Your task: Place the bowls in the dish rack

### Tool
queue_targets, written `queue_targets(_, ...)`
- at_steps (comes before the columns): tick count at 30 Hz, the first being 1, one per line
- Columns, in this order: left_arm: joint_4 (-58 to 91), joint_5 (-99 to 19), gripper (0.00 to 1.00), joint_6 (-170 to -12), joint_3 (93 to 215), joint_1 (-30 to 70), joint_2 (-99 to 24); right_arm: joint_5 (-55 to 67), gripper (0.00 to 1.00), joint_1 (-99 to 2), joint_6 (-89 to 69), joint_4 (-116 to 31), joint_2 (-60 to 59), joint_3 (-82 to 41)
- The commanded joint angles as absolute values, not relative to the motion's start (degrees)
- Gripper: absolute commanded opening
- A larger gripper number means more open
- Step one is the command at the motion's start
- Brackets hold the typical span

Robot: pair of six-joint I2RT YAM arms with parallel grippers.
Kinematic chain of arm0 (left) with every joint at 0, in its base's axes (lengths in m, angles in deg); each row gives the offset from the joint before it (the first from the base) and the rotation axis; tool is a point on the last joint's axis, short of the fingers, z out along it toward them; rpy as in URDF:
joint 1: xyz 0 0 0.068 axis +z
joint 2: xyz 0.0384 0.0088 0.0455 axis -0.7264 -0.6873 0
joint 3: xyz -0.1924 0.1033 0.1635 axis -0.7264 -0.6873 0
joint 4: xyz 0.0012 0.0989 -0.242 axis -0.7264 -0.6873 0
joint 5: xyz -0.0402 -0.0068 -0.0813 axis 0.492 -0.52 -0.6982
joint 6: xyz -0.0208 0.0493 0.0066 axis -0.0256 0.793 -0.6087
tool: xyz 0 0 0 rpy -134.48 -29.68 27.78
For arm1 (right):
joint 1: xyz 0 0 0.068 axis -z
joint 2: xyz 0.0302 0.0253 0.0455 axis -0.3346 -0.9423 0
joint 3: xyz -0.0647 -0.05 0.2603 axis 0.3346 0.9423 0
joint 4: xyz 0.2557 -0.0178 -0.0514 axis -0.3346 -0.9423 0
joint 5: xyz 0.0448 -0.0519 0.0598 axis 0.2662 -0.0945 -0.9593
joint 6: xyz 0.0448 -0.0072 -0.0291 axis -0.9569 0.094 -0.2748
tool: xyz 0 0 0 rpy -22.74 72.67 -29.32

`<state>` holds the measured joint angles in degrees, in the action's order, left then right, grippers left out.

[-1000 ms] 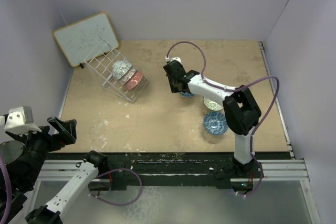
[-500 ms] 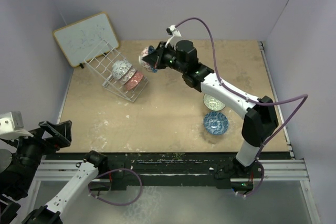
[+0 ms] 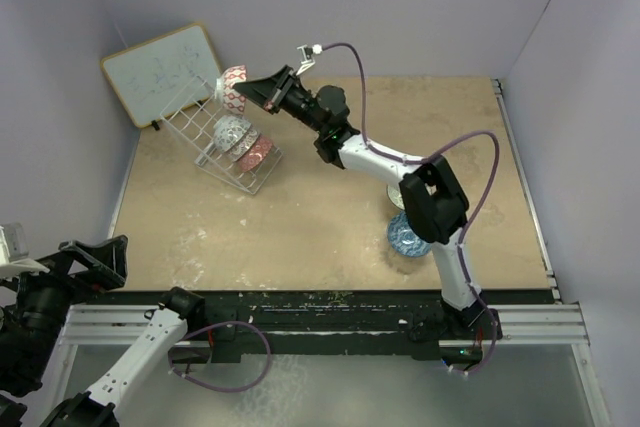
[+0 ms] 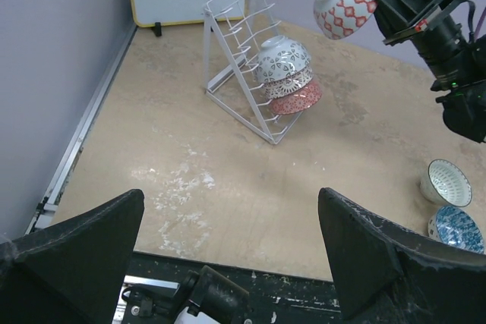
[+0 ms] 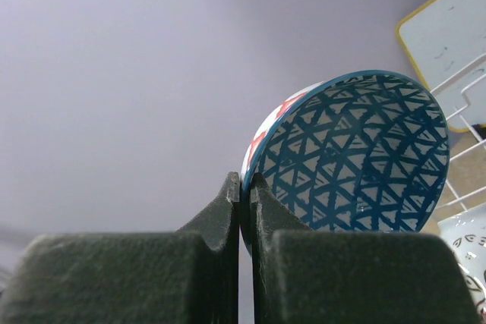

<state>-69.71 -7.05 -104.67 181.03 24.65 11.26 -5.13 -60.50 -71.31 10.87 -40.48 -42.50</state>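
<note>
Above the tan tabletop (image 3: 330, 227), the right pincer (image 5: 244, 187) clamps the rim of a bowl (image 5: 349, 157), red-patterned outside and blue inside, held in the air over the dish rack (image 3: 215, 137), where three bowls (image 3: 243, 143) sit. The left pincer (image 4: 231, 193) gapes wide, well apart.

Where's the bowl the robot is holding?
Top view, back left: the right claw pinches the bowl in the air, above the top of the dish rack.

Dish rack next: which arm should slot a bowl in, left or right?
Right. Its claw grips the red-and-white bowl by the rim, raised just above the dish rack. The left claw is open and empty, back at the near edge of the table, far from any bowl.
</note>
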Motion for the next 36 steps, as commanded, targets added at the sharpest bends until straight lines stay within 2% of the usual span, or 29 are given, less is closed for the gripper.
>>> queue_targets(1, -70.3, -5.8, 0.99, -104.6, 182.1, 24.3, 10.0, -2.2, 0.00, -61.9, -81.0, 28.6, -42.5, -48.2)
queue_targets(9, -70.7, -5.7, 0.99, -104.6, 182.1, 24.2, 10.1, 0.4, 0.00, -63.9, -88.0, 35.4, -52.0, -54.6)
queue_targets(20, -72.0, -5.0, 0.99, -104.8, 182.7, 24.1, 10.2, 4.8, 0.00, -66.2, -92.6, 37.3, -58.6, -58.3)
queue_targets(36, -73.9, -3.8, 0.99, -105.6, 184.0, 23.4, 11.0, 12.6, 0.00, -67.4, -97.5, 34.2, -58.9, -52.5)
